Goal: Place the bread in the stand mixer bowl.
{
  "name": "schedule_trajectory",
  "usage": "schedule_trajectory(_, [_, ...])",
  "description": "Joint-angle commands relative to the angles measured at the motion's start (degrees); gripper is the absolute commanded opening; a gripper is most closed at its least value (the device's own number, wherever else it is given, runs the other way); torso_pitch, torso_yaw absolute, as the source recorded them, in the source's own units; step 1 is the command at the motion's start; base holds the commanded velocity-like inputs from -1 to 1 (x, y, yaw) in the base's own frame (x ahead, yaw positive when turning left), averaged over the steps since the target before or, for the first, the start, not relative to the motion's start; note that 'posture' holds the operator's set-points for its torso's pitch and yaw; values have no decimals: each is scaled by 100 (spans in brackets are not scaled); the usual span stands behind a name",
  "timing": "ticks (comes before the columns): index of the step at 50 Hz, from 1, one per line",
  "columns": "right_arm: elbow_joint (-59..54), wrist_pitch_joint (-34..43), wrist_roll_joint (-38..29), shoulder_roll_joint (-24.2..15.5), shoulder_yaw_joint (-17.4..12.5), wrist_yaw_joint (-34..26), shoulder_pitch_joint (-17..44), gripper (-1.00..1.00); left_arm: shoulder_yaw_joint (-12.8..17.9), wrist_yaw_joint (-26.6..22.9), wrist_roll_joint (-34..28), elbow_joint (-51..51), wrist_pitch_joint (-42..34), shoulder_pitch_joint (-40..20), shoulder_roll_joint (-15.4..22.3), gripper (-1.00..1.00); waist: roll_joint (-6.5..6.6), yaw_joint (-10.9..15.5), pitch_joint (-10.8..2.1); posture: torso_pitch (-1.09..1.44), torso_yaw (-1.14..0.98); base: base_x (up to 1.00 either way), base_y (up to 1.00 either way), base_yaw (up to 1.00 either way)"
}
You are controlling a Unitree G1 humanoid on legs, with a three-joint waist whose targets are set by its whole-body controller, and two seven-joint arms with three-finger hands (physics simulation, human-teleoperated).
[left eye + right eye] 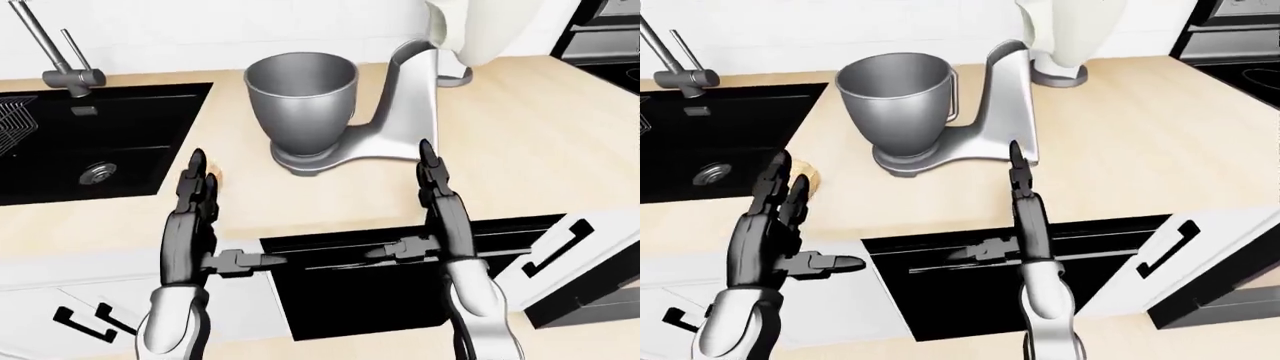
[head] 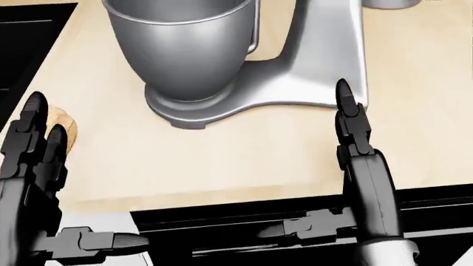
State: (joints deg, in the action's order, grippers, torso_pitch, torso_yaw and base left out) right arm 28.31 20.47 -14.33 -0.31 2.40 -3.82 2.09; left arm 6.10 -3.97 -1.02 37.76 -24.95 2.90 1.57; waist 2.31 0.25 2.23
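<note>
The stand mixer [image 1: 400, 112] stands on the wooden counter with its grey metal bowl [image 1: 300, 94] empty and its head tilted up. The tan bread [image 2: 65, 128] lies on the counter left of the mixer base, mostly hidden behind my left hand; it also peeks out in the right-eye view [image 1: 808, 177]. My left hand [image 1: 197, 196] is open, fingers pointing up, just below and over the bread, not holding it. My right hand [image 1: 437, 187] is open and empty, right of the mixer base.
A black sink [image 1: 95, 142] with a metal faucet [image 1: 65, 67] lies at the left. A black oven front [image 1: 400, 277] sits below the counter edge. A black stove [image 1: 605, 45] is at the top right. White drawers [image 1: 570, 255] flank the oven.
</note>
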Motion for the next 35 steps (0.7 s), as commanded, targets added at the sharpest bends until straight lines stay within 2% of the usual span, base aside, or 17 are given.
schedule_trajectory(1, [259,-192,-19,-21,-49,70,95,100,-35,-12,22,175,147,-77,-1,100,-31,0,-46,0,0,5,0,0])
schedule_trajectory(2, [258,-197,-16,-21,-50,72,94,100,-38,-13,21,171,154,-73,-1,100,-103,18,-15,0,0,5,0,0])
schedule_trajectory(3, [263,-193,-19,-21,-49,76,94,100,-37,-12,18,165,154,-76,1,100,-159,29,-67,0,0,5,0,0])
schedule_trajectory(5, [263,-203,-15,-19,-53,88,89,100,-43,-18,24,201,139,-65,-2,100,-487,30,-136,0,0,5,0,0])
schedule_trajectory(6, [252,-218,-15,-21,-59,100,85,100,-42,-20,27,230,116,-65,0,100,-384,15,-139,0,0,5,0,0])
schedule_trajectory(7, [245,-227,-9,-20,-61,105,83,100,-34,-22,32,241,109,-67,0,100,-351,-5,-22,0,0,4,0,0])
schedule_trajectory(10, [205,-268,15,-16,-71,134,66,100,-7,-25,62,322,62,-65,-2,100,-236,-8,-226,0,0,0,0,0])
schedule_trajectory(15, [148,-317,50,-24,-78,147,55,100,121,8,217,684,-175,-106,-11,100,-218,5,-243,0,0,0,0,0])
schedule_trajectory(18, [156,-312,69,-26,-104,161,33,100,259,71,394,1380,-933,-332,54,100,-218,-9,-243,0,0,0,0,0])
schedule_trajectory(22, [200,-301,79,-31,-116,174,18,100,678,205,770,2079,-1565,-599,132,100,-225,-17,-219,0,0,0,0,0])
schedule_trajectory(26, [213,-313,87,-35,-121,178,5,100,1182,634,1549,2223,-1586,-689,538,100,-195,-19,-192,0,0,0,0,0])
schedule_trajectory(29, [205,-318,83,-33,-111,182,3,100,1513,1375,2555,2223,-1325,-566,1156,100,-157,-20,-178,0,0,0,0,0])
schedule_trajectory(30, [205,-326,89,-32,-115,184,-3,100,1710,1888,3234,2223,-1411,-741,1662,100,-146,-29,-170,0,0,0,0,0])
schedule_trajectory(31, [209,-322,86,-33,-115,184,-5,100,1735,2291,3682,2223,-1323,-701,2045,100,-131,-38,-163,0,0,0,0,0])
schedule_trajectory(32, [238,-311,91,-35,-122,180,-15,100,1691,2377,3700,2223,-1001,-464,2127,100,-115,-33,-157,0,0,0,0,0])
schedule_trajectory(33, [266,-304,101,-36,-135,176,-26,100,1785,2345,3646,2224,-1079,-515,2066,100,-111,-29,-145,0,0,0,0,0])
schedule_trajectory(35, [291,-299,92,-37,-126,179,-26,100,1897,1888,3139,2189,-1400,-706,1644,100,-113,-25,-122,0,0,0,0,0])
